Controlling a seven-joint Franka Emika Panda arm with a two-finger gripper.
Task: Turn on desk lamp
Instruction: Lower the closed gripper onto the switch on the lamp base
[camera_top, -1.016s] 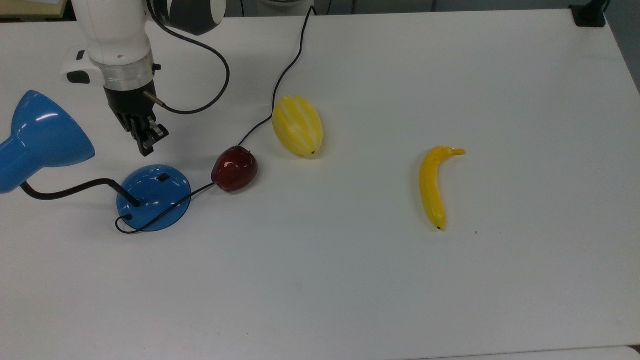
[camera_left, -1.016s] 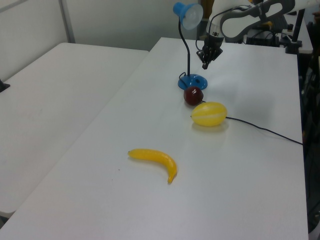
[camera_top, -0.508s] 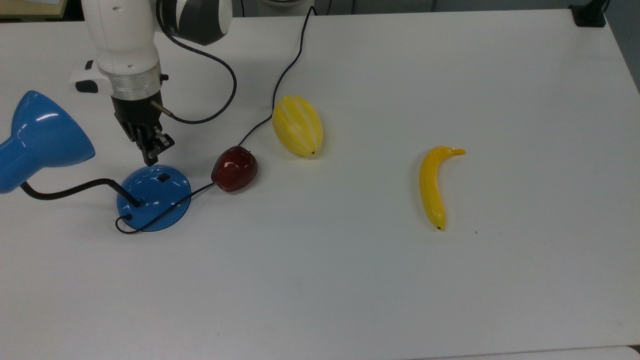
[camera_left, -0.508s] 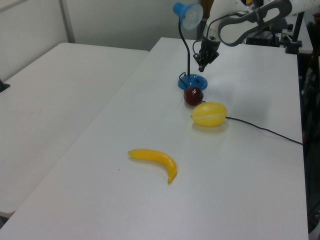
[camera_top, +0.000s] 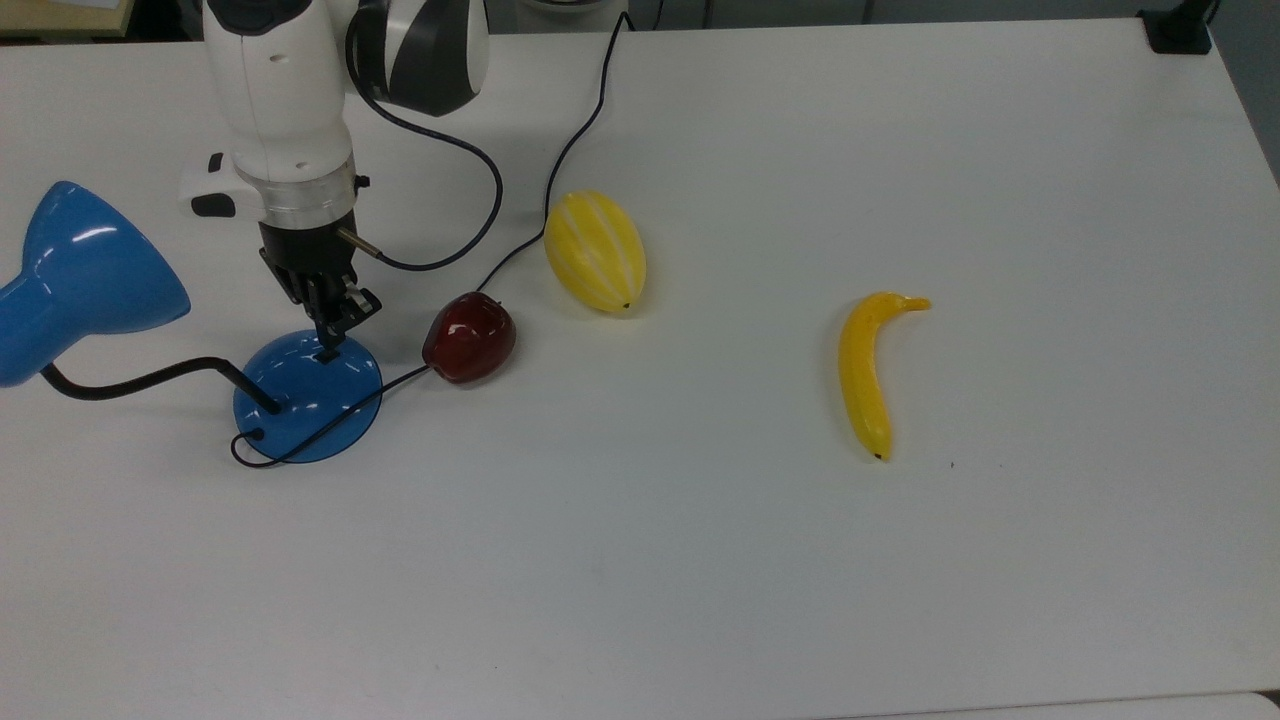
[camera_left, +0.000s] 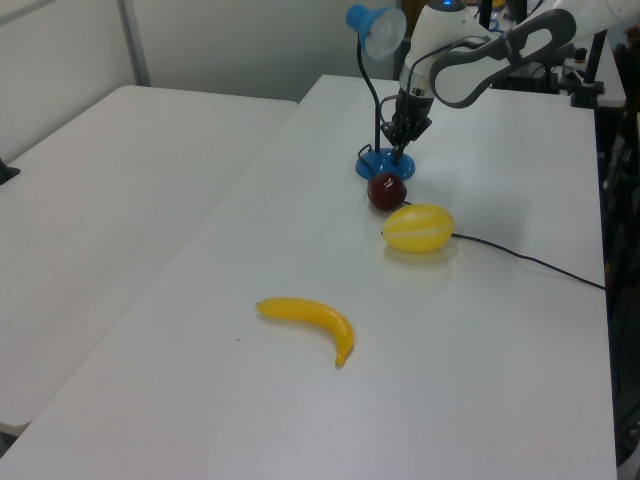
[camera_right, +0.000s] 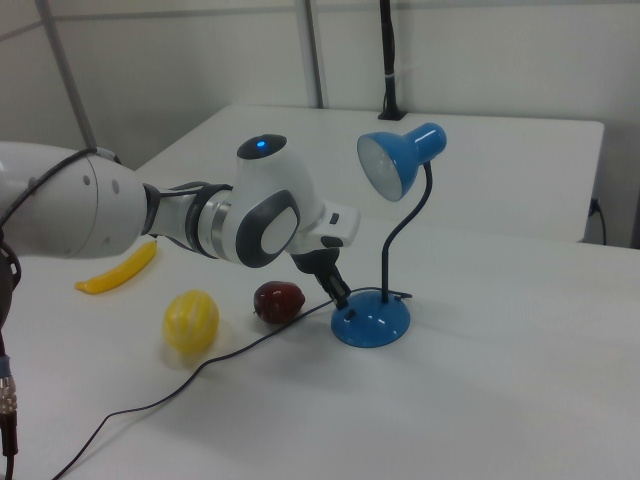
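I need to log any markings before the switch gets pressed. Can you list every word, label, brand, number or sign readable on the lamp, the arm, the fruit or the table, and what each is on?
There is no readable text in these views.
Desk lamp: plain glossy blue, no label.
Gripper and arm: no lettering visible.
Apple, melon, banana: no stickers.
Table: no markings.
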